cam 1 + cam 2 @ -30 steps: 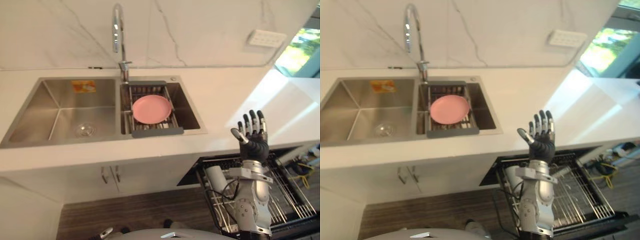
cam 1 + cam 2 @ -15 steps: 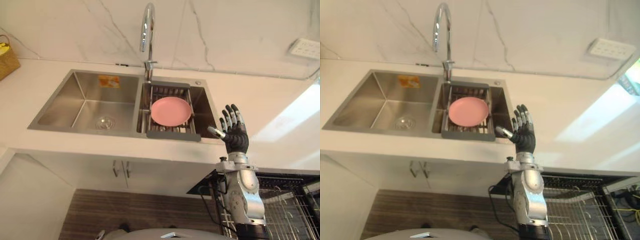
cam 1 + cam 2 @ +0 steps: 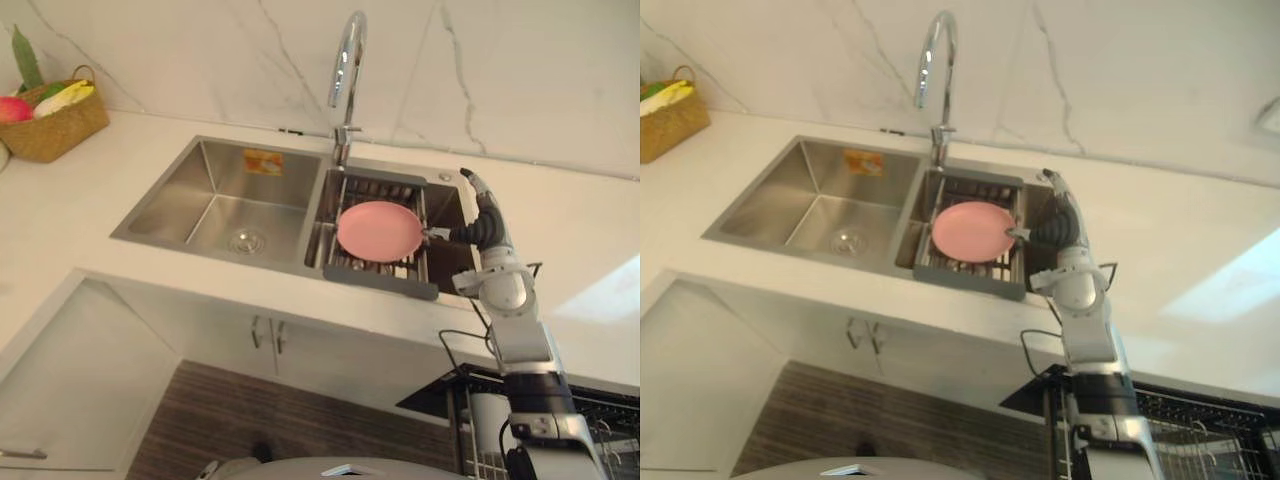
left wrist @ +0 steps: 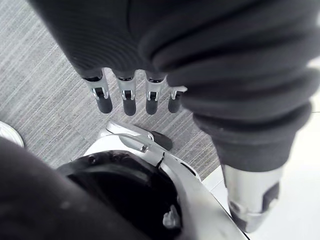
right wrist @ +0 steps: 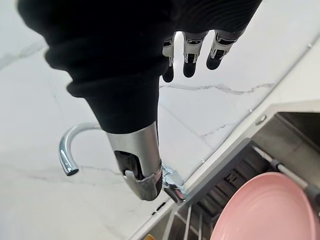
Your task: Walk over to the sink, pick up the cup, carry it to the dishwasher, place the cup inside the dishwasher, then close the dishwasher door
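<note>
My right hand (image 3: 482, 226) hovers over the right edge of the sink's small basin (image 3: 452, 262), fingers straight and open, thumb towards a pink plate (image 3: 380, 231). The plate lies on a grey drainer rack (image 3: 378, 279) in that basin. In the right wrist view the fingers (image 5: 190, 54) reach past the faucet (image 5: 70, 150) and the plate (image 5: 265, 210). The steel sink (image 3: 190, 190) has a bare large basin on the left. The pulled-out dishwasher rack (image 3: 605, 432) shows at lower right, with a pale cylindrical thing (image 3: 488, 412) lying in it. My left hand (image 4: 130, 95) hangs open over the floor.
A tall curved faucet (image 3: 346, 70) stands behind the sink's divider. A wicker basket (image 3: 52, 118) of produce sits on the counter at far left. White cabinet doors (image 3: 265, 335) run under the sink. Marble wall backs the counter, which stretches on bare to the right (image 3: 580, 240).
The camera has swung left, so the sink now sits mid-picture and the dishwasher at the corner. My right hand has moved from above the dishwasher rack to the sink's right basin, still open.
</note>
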